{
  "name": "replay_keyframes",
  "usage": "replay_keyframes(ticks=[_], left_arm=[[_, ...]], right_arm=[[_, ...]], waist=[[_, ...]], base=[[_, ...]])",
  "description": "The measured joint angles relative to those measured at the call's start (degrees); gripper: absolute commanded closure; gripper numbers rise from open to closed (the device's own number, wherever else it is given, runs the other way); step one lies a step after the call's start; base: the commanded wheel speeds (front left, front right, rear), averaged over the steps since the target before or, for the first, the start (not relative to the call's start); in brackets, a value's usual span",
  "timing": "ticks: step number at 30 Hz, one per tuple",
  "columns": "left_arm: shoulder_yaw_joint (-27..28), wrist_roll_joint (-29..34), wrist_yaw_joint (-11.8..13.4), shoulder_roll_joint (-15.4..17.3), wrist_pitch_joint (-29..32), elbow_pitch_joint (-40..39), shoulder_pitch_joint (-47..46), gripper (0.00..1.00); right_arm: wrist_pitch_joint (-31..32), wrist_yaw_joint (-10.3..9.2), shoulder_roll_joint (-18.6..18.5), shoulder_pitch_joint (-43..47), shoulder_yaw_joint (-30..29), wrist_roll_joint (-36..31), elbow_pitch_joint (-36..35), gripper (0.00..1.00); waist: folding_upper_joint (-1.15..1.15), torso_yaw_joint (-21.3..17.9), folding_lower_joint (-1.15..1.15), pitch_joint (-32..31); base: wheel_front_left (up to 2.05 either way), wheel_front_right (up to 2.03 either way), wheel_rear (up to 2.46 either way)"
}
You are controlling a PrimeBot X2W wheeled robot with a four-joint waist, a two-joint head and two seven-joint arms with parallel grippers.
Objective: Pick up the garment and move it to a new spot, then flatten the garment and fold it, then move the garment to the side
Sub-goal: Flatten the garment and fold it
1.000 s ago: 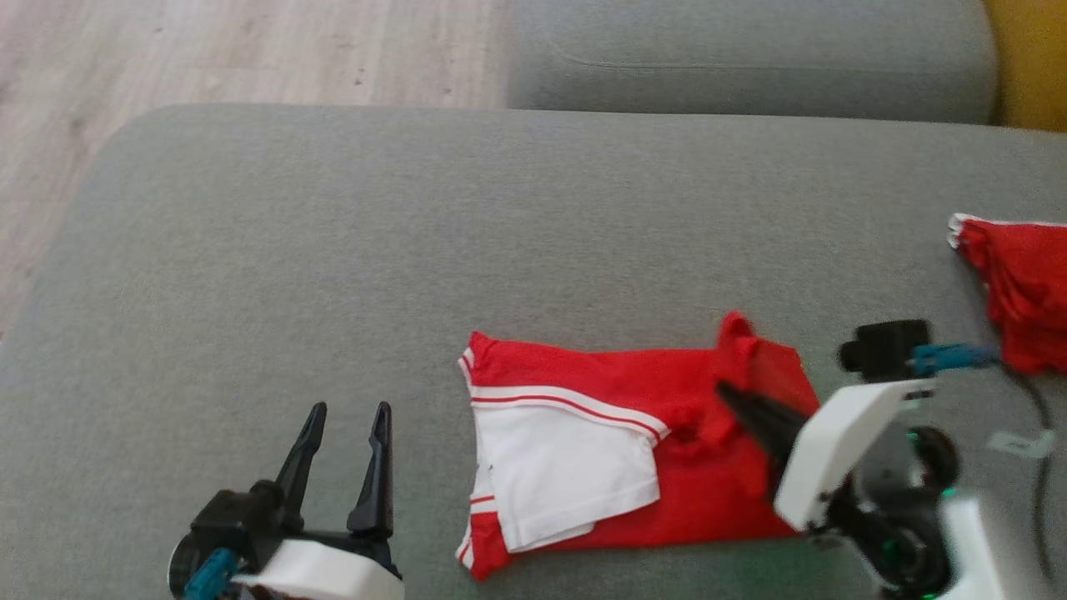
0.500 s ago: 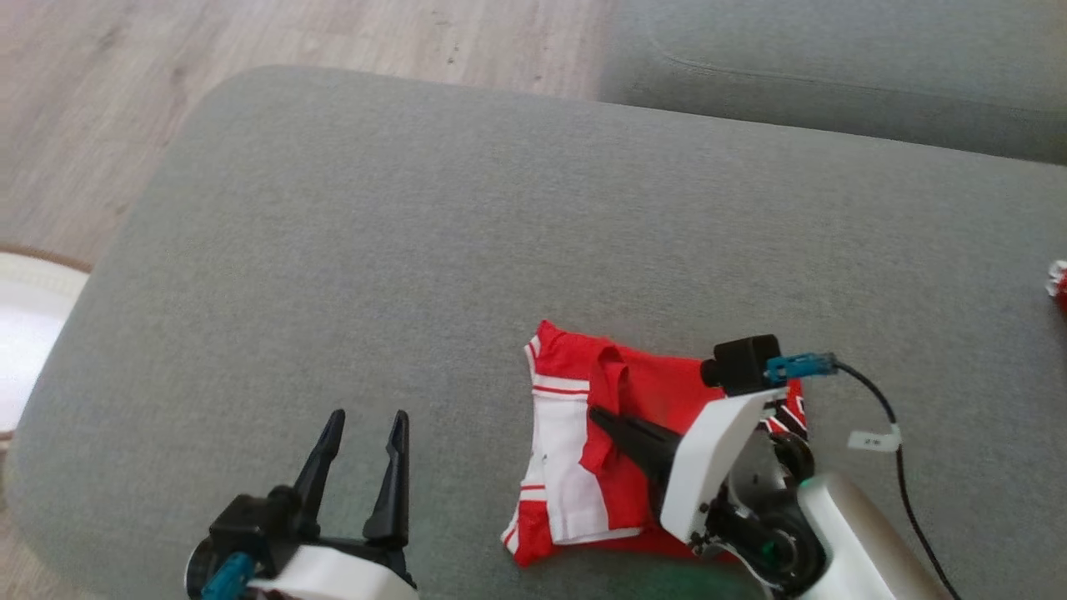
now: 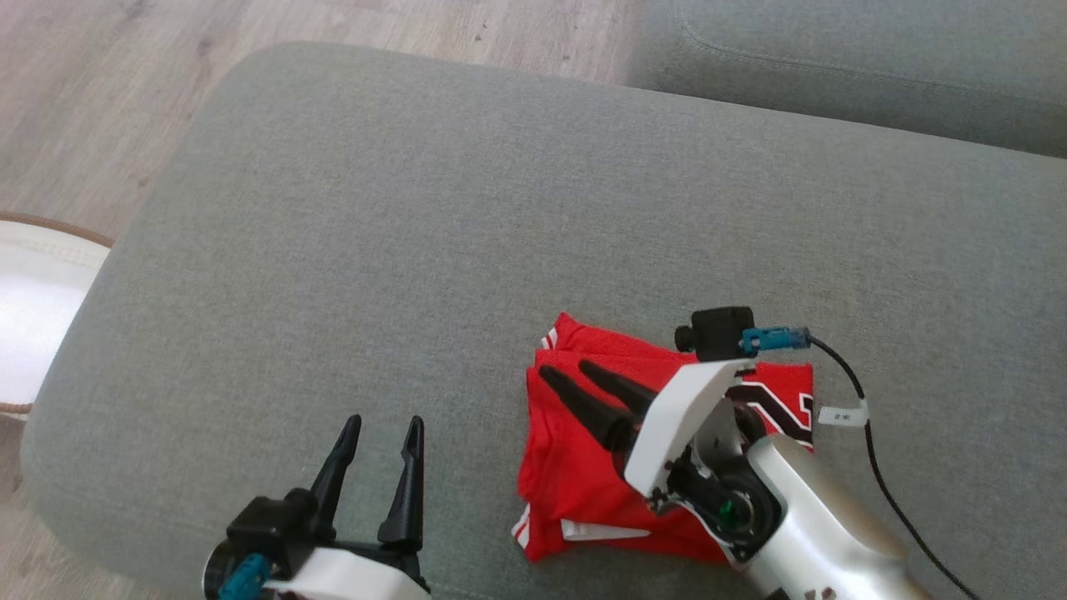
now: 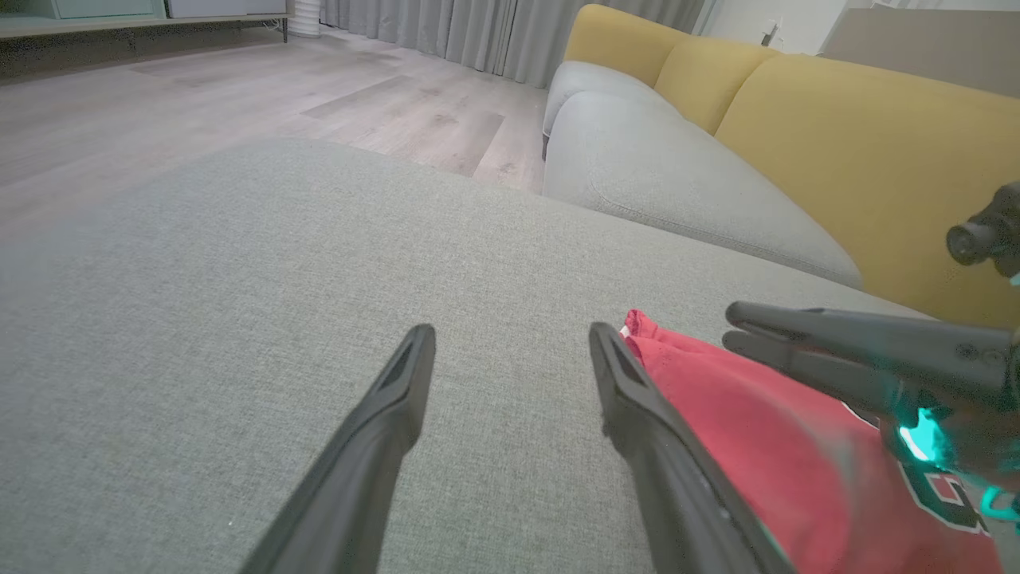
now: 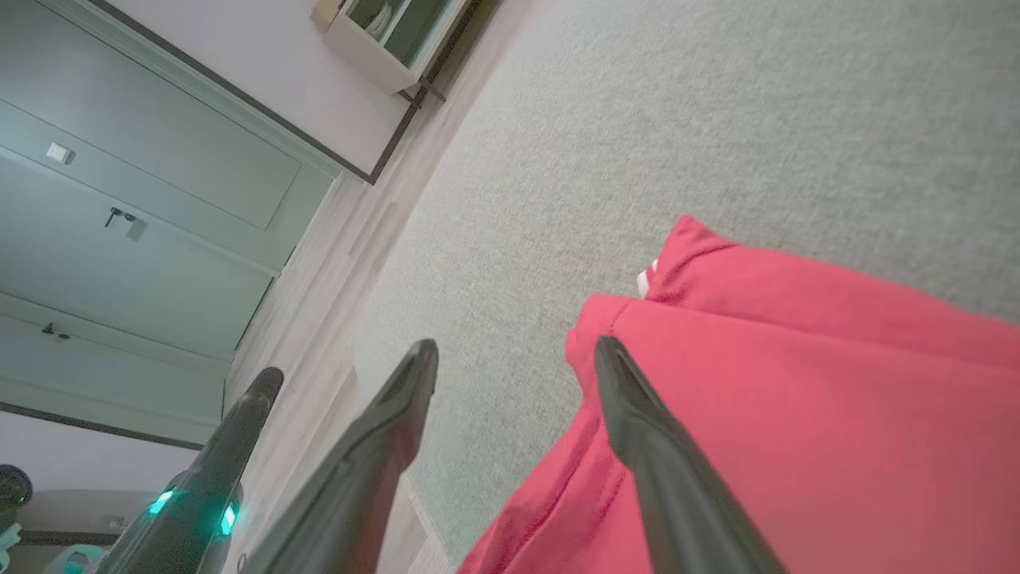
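Note:
The garment is a red jersey with white trim and dark lettering, lying folded into a compact square on the grey sofa cushion. It also shows as red cloth in the left wrist view and as the garment's folded edge in the right wrist view. My right gripper hovers over its left edge, open, with nothing between the fingers. My left gripper stands open to the left of the garment, apart from it, empty over bare cushion.
A second grey cushion lies behind, with a yellow backrest beyond it. Wood floor borders the cushion's left edge, and a white round object sits on the floor there. A black cable trails from my right wrist.
My right gripper carried the jersey's right side over to the left, making a fold, then opened and let go of the cloth. The head camera has shifted. The left gripper stayed open.

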Motion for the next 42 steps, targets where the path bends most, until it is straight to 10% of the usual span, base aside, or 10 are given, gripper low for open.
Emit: replay_keyframes(ticks=[6, 16, 26, 42], left_arm=[[-0.2, 0.0, -0.1, -0.2, -0.1, 0.4, -0.2, 0.0], [0.0, 0.2, 0.0, -0.6, -0.5, 1.6, -2.1, 0.0], [1.6, 0.5, 1.1, -0.5, -1.2, 3.6, -1.9, 0.0], [4.6, 0.7, 1.2, -0.5, -2.0, 5.8, 3.9, 0.0]], right_arm=[[-7.2, 0.0, 0.0, -3.7, 0.8, -1.0, 2.8, 0.0], [-18.5, 0.0, -0.1, -5.4, -9.4, -22.9, 4.9, 0.0], [-22.9, 0.0, -0.1, 11.3, -25.3, -38.7, -6.7, 0.0], [-24.3, 0.0, 1.0, 26.9, -30.5, -37.9, -17.4, 0.0]], waist=[[0.0, -1.2, 0.0, 0.0], [0.0, -4.1, 0.0, -1.2], [0.0, -6.8, 0.0, -4.8], [0.0, -8.4, -0.01, -7.4]], base=[[0.0, 0.0, 0.0], [0.0, 0.0, 0.0], [0.0, 0.0, 0.0], [0.0, 0.0, 0.0]])
